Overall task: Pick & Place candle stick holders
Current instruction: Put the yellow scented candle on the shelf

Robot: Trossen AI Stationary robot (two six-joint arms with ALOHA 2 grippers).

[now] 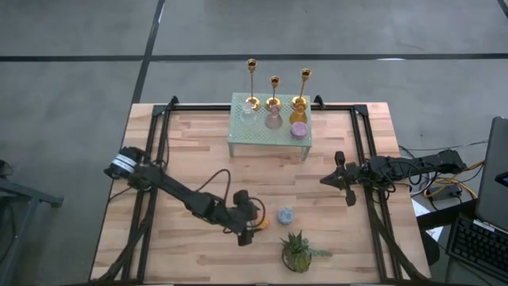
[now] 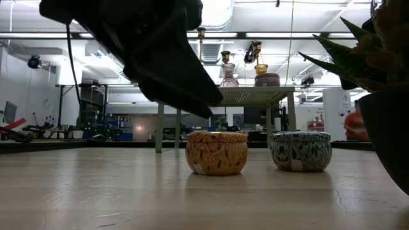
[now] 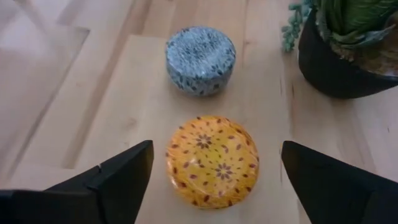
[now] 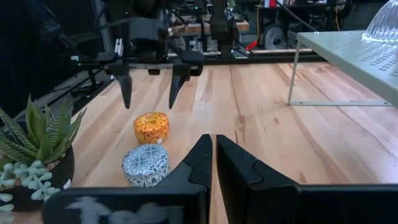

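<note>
Pale wooden table [image 1: 198, 143], green perforated riser [image 1: 270, 137] at far edge. Left gripper [image 4: 150, 79] spread wide, grasping nothing, hovering above orange patterned tin [image 3: 212, 159]; tin centred in gap, clear of both fingers, apparently a release or a lining-up. Beyond jaws: blue patterned tin [image 3: 200, 60], then potted succulent [image 3: 348, 43]. Three gold candle stick holders [image 1: 274, 89] upright in a row on riser's back edge, well apart from both jaws, untouched. Right gripper [image 4: 213, 152] clenched on nothing, parked to the side, waiting.
</note>
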